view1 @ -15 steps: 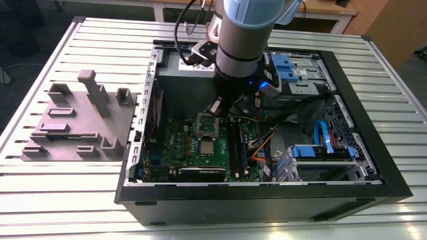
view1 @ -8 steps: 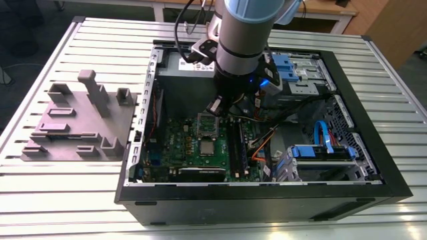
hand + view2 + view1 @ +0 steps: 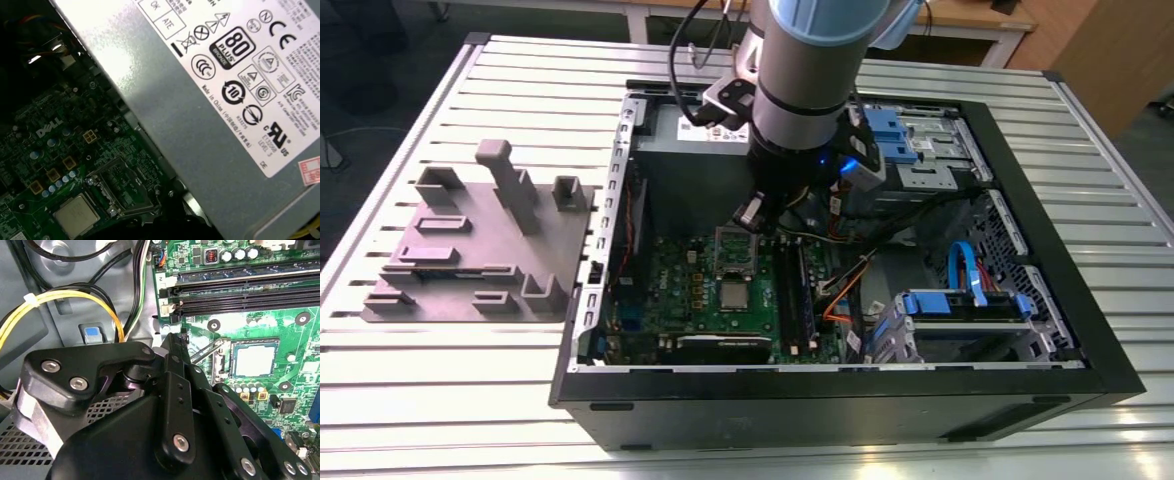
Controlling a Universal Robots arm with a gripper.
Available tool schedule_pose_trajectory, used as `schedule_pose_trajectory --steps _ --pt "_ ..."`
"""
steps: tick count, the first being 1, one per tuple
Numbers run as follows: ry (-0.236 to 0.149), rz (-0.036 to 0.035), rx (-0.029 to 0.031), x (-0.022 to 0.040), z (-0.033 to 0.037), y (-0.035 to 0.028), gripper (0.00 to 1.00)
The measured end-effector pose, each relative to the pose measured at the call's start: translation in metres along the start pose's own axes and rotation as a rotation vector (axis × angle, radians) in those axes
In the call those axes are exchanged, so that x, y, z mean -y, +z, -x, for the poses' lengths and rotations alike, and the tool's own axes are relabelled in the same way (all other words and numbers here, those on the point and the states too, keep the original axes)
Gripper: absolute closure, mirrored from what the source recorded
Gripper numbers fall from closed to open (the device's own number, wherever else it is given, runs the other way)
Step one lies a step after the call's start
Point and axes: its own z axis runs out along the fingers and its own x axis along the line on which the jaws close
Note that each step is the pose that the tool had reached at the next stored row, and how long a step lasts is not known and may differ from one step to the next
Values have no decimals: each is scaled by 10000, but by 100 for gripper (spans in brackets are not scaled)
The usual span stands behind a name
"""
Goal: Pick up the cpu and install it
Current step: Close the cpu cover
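CPU point(image 3: 736, 294) sits flat in the socket on the green motherboard point(image 3: 678, 270), centre of the exterior view, lower centre of the open black PC case point(image 3: 1067, 330). Small square chip, matte silvery-grey metal top, paler rim; edges square to the board, no long axis. Also seen at point(image 3: 254, 361) and point(image 3: 76, 216). Hinged socket frame point(image 3: 117, 187) stands open just beside it, bare metal. Gripper point(image 3: 761, 215) hangs above the board near the socket, apart from the CPU, holding nothing visible; black jointed links with silver screws fill the second wrist view. Fingers together. Grey metal power supply point(image 3: 210, 100) with white label next to the socket. Grey moulded fixture point(image 3: 480, 240) at the exterior view's left on the ribbed table point(image 3: 400, 400).
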Motion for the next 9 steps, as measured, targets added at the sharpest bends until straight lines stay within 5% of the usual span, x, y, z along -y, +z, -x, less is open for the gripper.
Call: schedule_pose_trajectory --steps 9 --pt "-1 -28 -38 4 -5 -40 90"
